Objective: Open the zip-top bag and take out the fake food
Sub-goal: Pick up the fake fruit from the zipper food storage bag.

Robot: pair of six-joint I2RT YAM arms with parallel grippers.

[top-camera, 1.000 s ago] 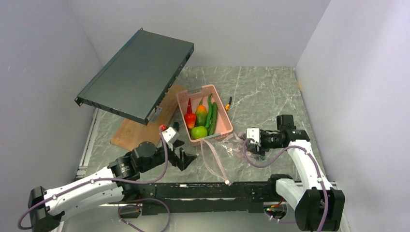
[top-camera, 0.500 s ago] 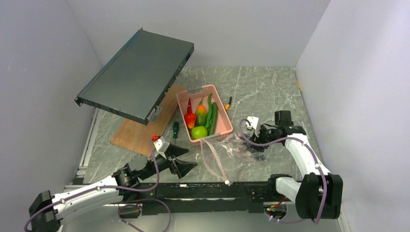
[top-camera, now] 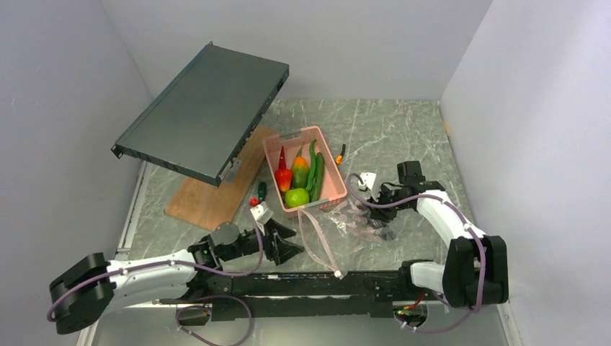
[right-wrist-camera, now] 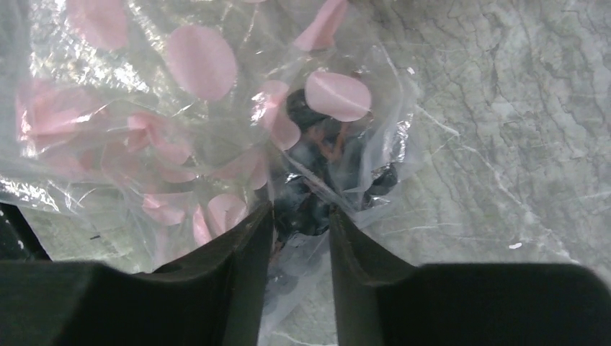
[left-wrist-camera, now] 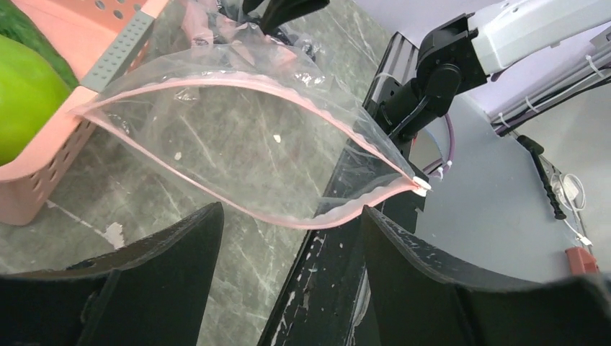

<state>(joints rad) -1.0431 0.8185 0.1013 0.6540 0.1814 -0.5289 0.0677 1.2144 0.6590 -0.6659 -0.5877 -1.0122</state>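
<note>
The clear zip-top bag lies on the table in front of the pink basket, its pink zip strip parted and the mouth gaping. My left gripper is open and low at that mouth. In the left wrist view the lower lip runs between the tips of the left gripper. My right gripper is shut on the bag's far end, pinching the plastic with the dark grape bunch inside. Other fake food lies in the basket: a lime-green apple, green pods and red and orange pieces.
A dark flat metal case leans over the back left. A wooden board lies under it, with a green-handled screwdriver beside the board. A small orange piece lies to the right of the basket. A black rail runs along the table's near edge.
My left arm dropped low and swung right to the bag's mouth, its jaws narrowing a little. My right gripper shifted back and closed onto the bag's end with the grapes.
</note>
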